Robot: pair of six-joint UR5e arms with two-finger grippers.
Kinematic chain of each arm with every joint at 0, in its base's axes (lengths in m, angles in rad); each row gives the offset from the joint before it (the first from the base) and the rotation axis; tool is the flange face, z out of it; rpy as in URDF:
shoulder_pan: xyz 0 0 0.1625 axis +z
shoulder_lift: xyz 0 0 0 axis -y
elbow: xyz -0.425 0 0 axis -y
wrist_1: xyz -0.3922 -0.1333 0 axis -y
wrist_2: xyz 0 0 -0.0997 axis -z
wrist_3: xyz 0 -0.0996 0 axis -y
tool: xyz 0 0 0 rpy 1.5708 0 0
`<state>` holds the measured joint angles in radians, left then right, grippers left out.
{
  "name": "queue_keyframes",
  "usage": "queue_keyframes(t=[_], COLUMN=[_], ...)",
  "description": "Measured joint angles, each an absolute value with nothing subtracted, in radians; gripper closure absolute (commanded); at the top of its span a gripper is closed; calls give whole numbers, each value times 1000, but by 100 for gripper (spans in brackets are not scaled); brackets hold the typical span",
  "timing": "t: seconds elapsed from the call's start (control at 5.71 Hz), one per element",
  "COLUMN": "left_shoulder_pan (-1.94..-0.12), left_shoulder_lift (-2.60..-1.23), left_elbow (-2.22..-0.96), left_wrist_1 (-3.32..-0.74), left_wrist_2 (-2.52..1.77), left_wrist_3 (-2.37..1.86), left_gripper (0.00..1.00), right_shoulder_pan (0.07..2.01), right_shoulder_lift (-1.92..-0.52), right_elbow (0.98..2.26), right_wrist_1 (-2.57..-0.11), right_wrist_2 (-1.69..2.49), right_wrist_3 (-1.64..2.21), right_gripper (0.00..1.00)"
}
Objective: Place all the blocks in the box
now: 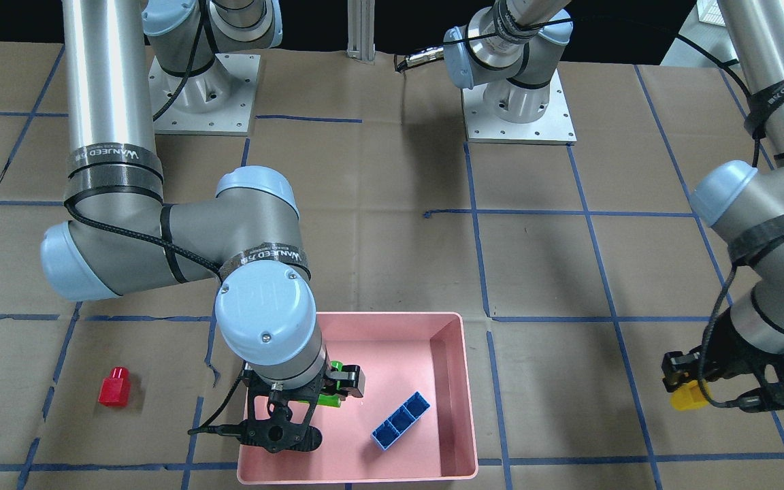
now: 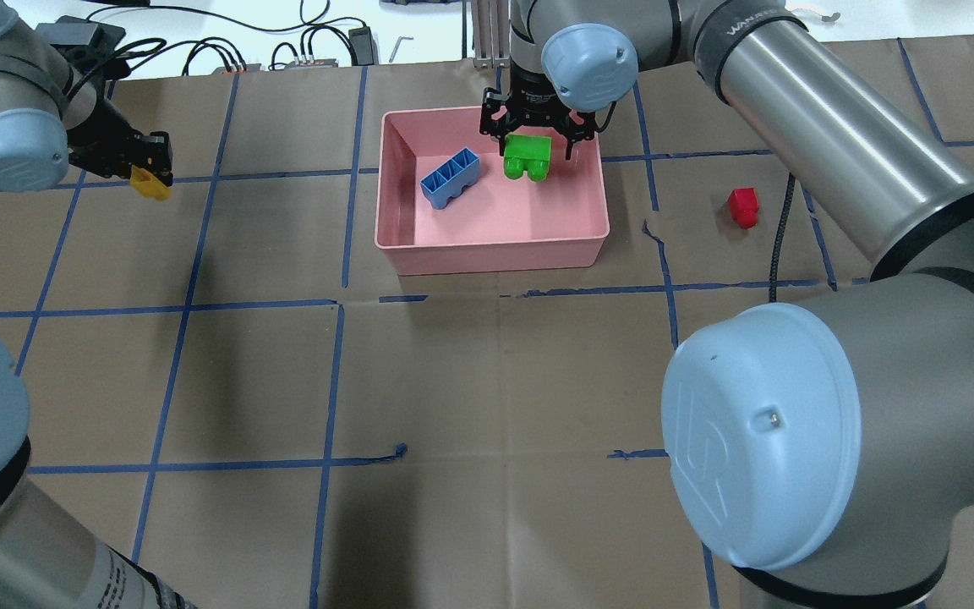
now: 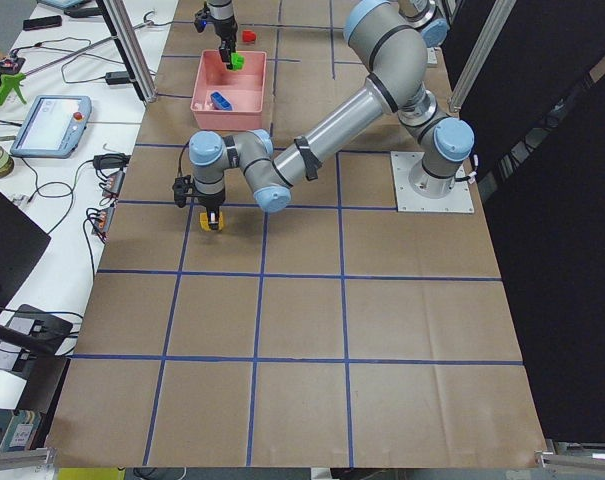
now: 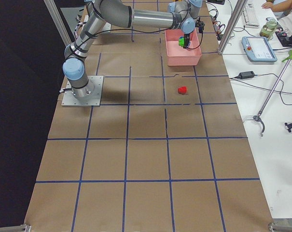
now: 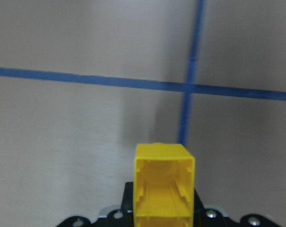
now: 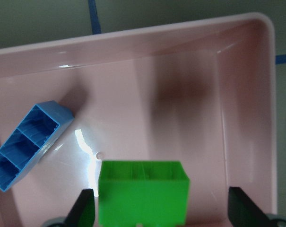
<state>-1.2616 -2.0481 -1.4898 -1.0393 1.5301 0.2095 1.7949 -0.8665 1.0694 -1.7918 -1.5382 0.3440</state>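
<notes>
My right gripper (image 1: 317,408) hangs open inside the pink box (image 1: 392,317). The green block (image 6: 143,191) sits between its fingers (image 6: 86,210), close to one and clear of the other; it also shows in the overhead view (image 2: 528,157). The blue block (image 2: 451,178) lies in the box, open cells up in the right wrist view (image 6: 24,142). The red block (image 2: 743,206) stands on the table outside the box. My left gripper (image 2: 153,169) is shut on the yellow block (image 5: 164,184) and holds it above the table, far from the box.
Brown paper with blue tape lines (image 2: 343,304) covers the table. The arm bases (image 1: 518,102) stand on the robot's side. Cables and devices (image 2: 225,55) lie beyond the far edge. A teach pendant (image 3: 50,120) lies on the side bench.
</notes>
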Motion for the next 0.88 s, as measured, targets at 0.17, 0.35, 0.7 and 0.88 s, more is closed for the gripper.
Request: queue_keyframes(t=[0.17,0.35,0.7,0.88], left_shoulder_pan=[-1349,-1435,-1615,-1729], left_shoulder_lift=[-2019,-2010,-2041,-2091], left_elbow=[-1486,-1485,-1489,-1494], left_wrist_1=[-1069,-1076,-953,-850], left_wrist_2=[1522,1479,1404,1405], left_wrist_3=[37,-150,-401,-433], left_gripper=[93,92,85,60], right_shoulder_pan=[1757,1695,1557,1500], right_shoulder_lift=[-894,-918,-934,-931], right_elbow=[1068,1072,1079,1095], right_wrist_1=[-1783,-1774,-1766,-1773], right_wrist_2=[-1540,-1540,-1542,-1543], right_wrist_3=[310,231,23,-88], right_gripper=[1,1,1,1])
